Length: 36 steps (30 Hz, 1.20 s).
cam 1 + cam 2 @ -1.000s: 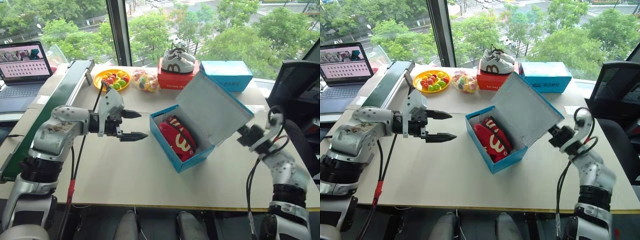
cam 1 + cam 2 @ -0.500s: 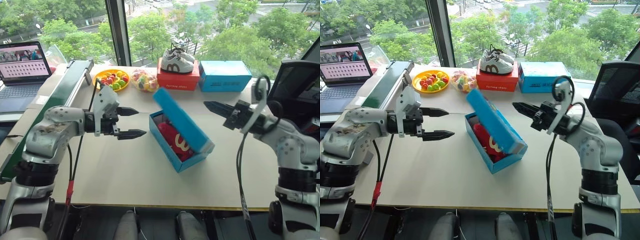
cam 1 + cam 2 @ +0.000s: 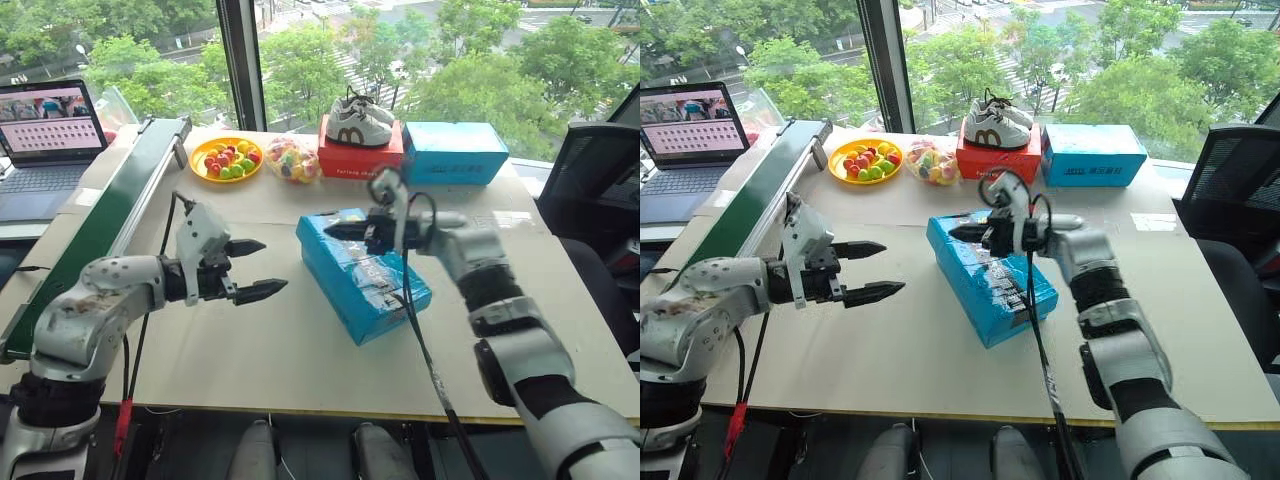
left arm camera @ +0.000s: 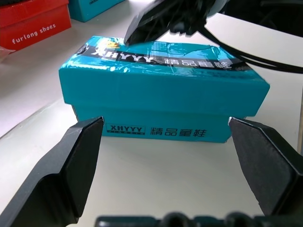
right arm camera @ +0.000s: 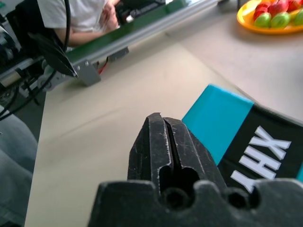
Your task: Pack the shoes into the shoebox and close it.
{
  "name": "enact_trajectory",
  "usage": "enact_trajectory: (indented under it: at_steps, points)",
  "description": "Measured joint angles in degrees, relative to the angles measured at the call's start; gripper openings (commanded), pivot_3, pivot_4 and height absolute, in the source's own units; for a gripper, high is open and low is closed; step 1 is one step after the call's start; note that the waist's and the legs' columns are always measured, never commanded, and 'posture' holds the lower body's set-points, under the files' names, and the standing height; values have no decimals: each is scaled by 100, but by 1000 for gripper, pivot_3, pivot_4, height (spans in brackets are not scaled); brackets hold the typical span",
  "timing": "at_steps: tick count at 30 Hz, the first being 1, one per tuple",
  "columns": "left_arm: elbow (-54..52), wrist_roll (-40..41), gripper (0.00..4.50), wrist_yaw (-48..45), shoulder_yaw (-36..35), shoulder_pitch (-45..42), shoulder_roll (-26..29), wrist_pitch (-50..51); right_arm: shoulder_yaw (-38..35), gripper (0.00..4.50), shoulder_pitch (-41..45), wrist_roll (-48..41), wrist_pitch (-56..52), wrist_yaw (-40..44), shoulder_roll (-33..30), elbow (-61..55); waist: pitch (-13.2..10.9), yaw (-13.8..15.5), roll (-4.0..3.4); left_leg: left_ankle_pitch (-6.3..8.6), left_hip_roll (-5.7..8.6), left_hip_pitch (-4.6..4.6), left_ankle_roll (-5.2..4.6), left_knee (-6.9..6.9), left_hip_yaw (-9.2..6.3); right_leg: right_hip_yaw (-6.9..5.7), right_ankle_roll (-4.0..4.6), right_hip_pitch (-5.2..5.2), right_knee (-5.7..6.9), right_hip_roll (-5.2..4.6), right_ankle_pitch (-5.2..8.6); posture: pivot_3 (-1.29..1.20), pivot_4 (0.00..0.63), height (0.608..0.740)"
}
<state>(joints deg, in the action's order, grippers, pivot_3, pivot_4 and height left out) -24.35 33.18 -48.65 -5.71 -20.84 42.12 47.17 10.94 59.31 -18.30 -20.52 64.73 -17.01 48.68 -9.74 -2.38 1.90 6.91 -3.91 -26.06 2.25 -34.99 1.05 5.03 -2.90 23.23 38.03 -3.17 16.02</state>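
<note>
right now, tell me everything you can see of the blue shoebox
The shoebox is bright blue cardboard, lid down, with a dark band of white lettering along the lid and printing on its side. It lies at an angle mid-table. The shut right gripper rests over the lid's far corner; the open left gripper hangs beside it, apart.

Beige table (image 3: pixel 250 370) beside tree-view window (image 3: pixel 330 50)

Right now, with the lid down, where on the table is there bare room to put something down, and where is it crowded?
Bare patches: the near strip between the shoebox and the table front edge, and right of the shoebox. Crowded: the far edge, with fruit plate, candy bag, red box and other blue box. The open left claw occupies the shoebox's left.
</note>
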Motion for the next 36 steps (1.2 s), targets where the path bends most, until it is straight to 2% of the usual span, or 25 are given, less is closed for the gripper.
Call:
enact_trajectory:
  at_steps: [7, 11, 14, 17, 20, 21, 22, 27, 28, 30, 32, 36]
  points:
    - [-317, 97, 4500, 416, -7, 276, -113, 144, 241, 45, 279, 1008, 1622, -158, 285, 1251, 2, -9, 1, 1, 0, 32, 2, 2, -1, -1, 1, -27, 1, 0, 0, 0, 150, 740]
    - [-316, 93, 4500, 467, -1, 282, -113, 140, 438, 45, 276, 1581, 2441, -633, 281, 1369, 5, -9, 5, 11, 0, 110, 19, 11, -1, -3, -16, -100, -7, -3, 15, 0, 150, 740]
    - [-240, 83, 4500, 454, 101, 244, -123, 67, 345, 45, 176, 1587, 2433, -547, 155, 1086, 5, 11, 5, 22, 1, 110, 42, 12, -1, -7, -20, -101, -5, -6, 16, 0, 150, 740]
    - [-74, 52, 4500, 413, 202, 136, -176, -70, -50, 811, -271, 1200, 1578, -238, -282, -15, 3, 63, 4, 2, 1, 80, 11, 9, -1, -13, -2, -83, -4, -10, 5, 0, 150, 740]
    - [153, 39, 4500, 403, 258, 37, -299, -179, -613, 1885, -803, 626, 361, -133, -1097, -1675, 3, 124, 3, -1, 1, 41, 5, 16, 2, -11, 5, -42, -7, -11, 2, 0, 150, 740]
    - [240, -11, 4500, 422, 310, 20, -394, -258, -1055, 2449, -1064, 393, -30, -248, -1544, -2456, 3, 145, 3, -1, 1, 17, 5, 22, 1, -11, 6, -16, -5, -9, 2, 0, 150, 740]
    - [275, -28, 4500, 425, 321, 30, -395, -263, -1166, 2551, -1074, 355, -103, -269, -1614, -2556, 3, 148, 3, -1, 0, 11, 5, 22, 1, -12, 6, -8, -4, -7, 2, 0, 150, 740]
    - [564, -177, 4500, 421, 451, -8, -646, -589, -2096, 4230, -1839, 395, -210, -1029, -2504, -2874, 2, 183, 4, 0, 3, -2, 4, 17, 9, -8, 7, -1, -17, -11, 2, 0, 150, 740]
    - [662, -312, 4500, 476, 473, -3, -747, -800, -2278, 4445, -2113, 392, -190, -1121, -2629, -2930, 3, 173, 4, 0, 4, 2, 4, 12, 9, -6, 4, -10, -19, -12, 1, 0, 150, 740]
    - [776, -655, 4500, 651, 578, 48, -989, -1335, -2760, 4445, -3011, 350, -58, -1361, -2718, -3187, 6, 175, 9, 0, 4, 4, 4, 11, 8, -8, 1, -21, -33, -12, -2, 0, 150, 740]
    - [968, -1012, 4500, 734, 652, 206, -938, -1678, -2996, 4445, -3676, 367, 33, -1649, -2643, -3199, 4, 165, 5, -1, 7, 2, 3, 9, 13, 3, -7, -15, -31, -13, -7, 0, 150, 740]
    - [1125, -1359, 4500, 1015, 638, 427, -1111, -2101, -3382, 4445, -4130, 394, 458, -2451, -2272, -3371, 5, -14, -4, -9, 9, 16, -8, 5, 27, 32, -29, -12, -26, -10, -16, 0, 150, 740]
